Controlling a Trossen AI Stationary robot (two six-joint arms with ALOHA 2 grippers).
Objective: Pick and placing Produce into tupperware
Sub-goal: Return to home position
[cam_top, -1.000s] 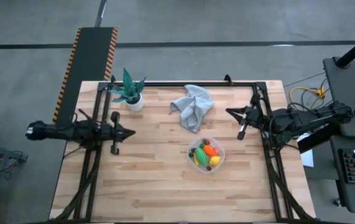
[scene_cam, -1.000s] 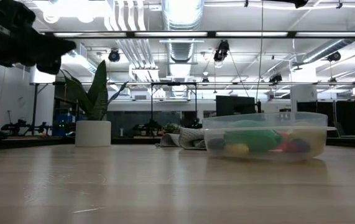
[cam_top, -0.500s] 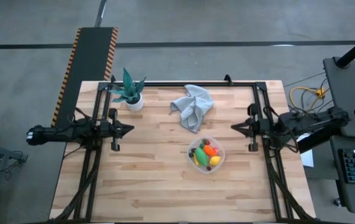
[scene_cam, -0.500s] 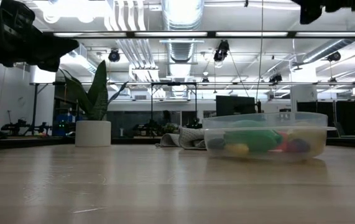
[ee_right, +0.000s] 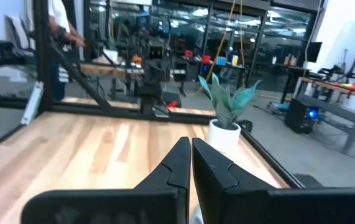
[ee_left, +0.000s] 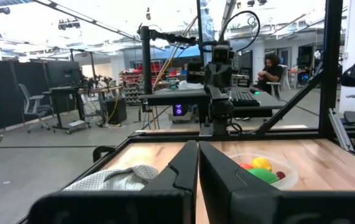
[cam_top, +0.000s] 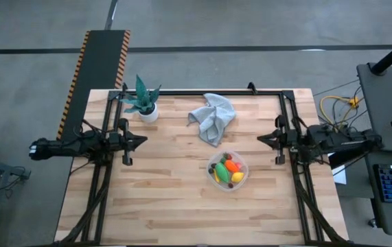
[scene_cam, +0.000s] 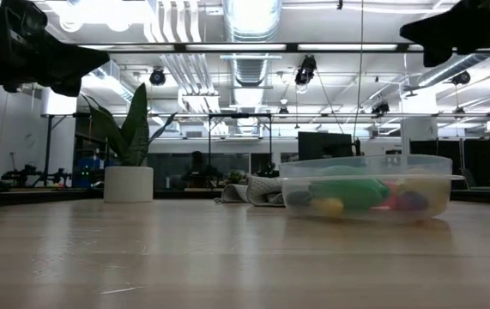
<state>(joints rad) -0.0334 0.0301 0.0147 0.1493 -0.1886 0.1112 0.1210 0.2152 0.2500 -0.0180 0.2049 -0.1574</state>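
Note:
The tupperware (cam_top: 228, 171) is a round clear bowl standing on the table right of centre, also in the low view (scene_cam: 367, 187) and the left wrist view (ee_left: 265, 172). Inside lie the produce pieces (cam_top: 229, 169): green, orange, yellow, red and dark ones. My left gripper (cam_top: 143, 142) hovers over the table's left side, shut and empty; its fingers meet in the left wrist view (ee_left: 198, 163). My right gripper (cam_top: 261, 139) hovers near the right edge, level with the bowl's far side, shut and empty (ee_right: 190, 160).
A green potted plant in a white pot (cam_top: 143, 99) stands at the far left corner. A crumpled grey cloth (cam_top: 213, 116) lies at the far middle. Black frame rails run along the left, right and far edges. Bare wood covers the near half.
My right arm has drawn back toward the table's right edge and come down a little, levelling out; in the low view it now shows at the upper right. My left arm has barely moved. The tupperware and produce have stayed put.

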